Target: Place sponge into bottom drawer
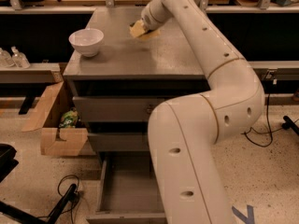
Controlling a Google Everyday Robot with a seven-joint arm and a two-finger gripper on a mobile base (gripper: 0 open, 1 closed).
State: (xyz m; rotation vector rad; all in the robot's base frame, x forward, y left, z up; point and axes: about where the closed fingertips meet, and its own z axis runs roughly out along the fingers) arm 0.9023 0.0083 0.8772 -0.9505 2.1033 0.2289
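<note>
The sponge point(138, 30) shows its yellow foam side and hangs tilted just above the back of the grey cabinet top point(126, 59). My gripper point(143, 26) reaches in from the right over the cabinet and is shut on the sponge. The bottom drawer point(122, 188) is pulled open near the floor and its plain grey inside shows; my arm hides its right part. The two shallower drawers above it are closed.
A white bowl point(86, 41) stands on the left of the cabinet top. An open cardboard box point(56, 125) sits on the floor left of the cabinet. Clear bottles point(13, 57) stand on a low shelf at far left. A black cable point(65, 192) lies by the drawer.
</note>
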